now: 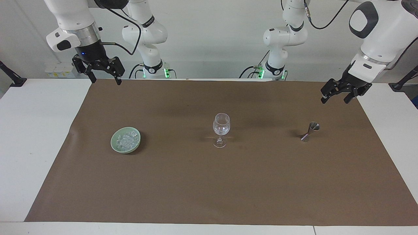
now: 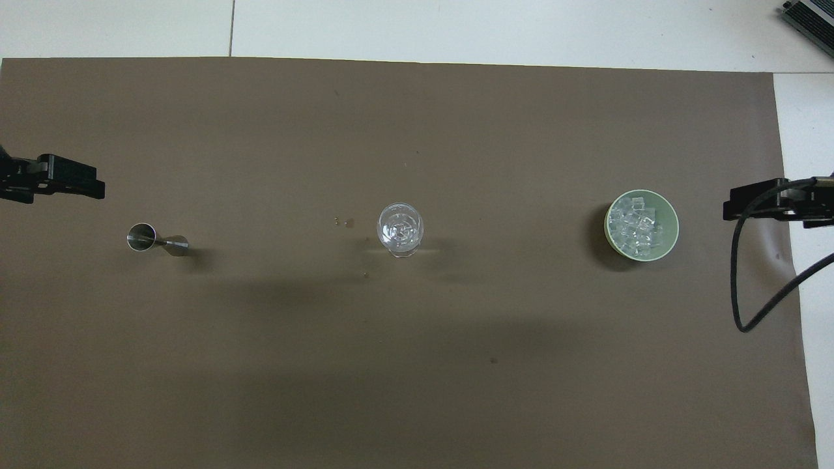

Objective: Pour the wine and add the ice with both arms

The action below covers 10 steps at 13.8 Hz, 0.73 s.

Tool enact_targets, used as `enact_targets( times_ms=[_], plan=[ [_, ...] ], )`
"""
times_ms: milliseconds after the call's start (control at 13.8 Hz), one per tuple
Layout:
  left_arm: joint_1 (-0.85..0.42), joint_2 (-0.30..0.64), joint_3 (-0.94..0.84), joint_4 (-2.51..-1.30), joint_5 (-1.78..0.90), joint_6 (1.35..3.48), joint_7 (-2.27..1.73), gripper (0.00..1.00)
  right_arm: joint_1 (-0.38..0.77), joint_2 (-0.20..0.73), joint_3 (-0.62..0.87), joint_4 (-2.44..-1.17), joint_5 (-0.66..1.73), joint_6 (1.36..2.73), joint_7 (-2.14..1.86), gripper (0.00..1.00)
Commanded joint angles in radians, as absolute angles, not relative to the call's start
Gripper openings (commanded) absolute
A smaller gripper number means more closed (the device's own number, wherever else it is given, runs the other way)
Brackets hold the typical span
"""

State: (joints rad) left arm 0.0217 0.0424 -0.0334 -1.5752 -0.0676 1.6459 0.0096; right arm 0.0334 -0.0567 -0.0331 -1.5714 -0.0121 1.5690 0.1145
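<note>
A clear wine glass [image 1: 221,126] stands upright at the mat's middle, with clear glinting contents in its bowl; it also shows in the overhead view [image 2: 400,229]. A steel jigger [image 1: 309,131] [image 2: 155,240] stands toward the left arm's end. The ice [image 1: 127,139] [image 2: 635,227] lies heaped in a pale green bowl [image 1: 113,143] [image 2: 675,228] toward the right arm's end. My left gripper [image 1: 335,99] [image 2: 96,189] is open and empty, raised over the mat's edge near the jigger. My right gripper [image 1: 105,80] [image 2: 730,200] is open and empty, raised over the mat's corner at its own end.
A brown mat [image 1: 209,186] covers most of the white table [image 1: 32,130]. A few small drops [image 2: 345,222] lie on the mat beside the glass. A black cable [image 2: 739,273] hangs from the right wrist.
</note>
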Motion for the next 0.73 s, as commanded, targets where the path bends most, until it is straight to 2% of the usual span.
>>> enact_targets(
  times_ms=[0, 654],
  plan=[
    [-0.043, 0.075, 0.031, -1.523, -0.048, 1.603, 0.035, 1.00, 0.018, -0.086, -0.029, -1.605, -0.012, 1.559, 0.091, 1.00],
    [-0.084, 0.080, 0.069, -1.523, -0.008, 1.592, 0.126, 1.00, 0.018, -0.086, -0.029, -1.603, -0.008, 1.555, 0.091, 1.00]
  ],
)
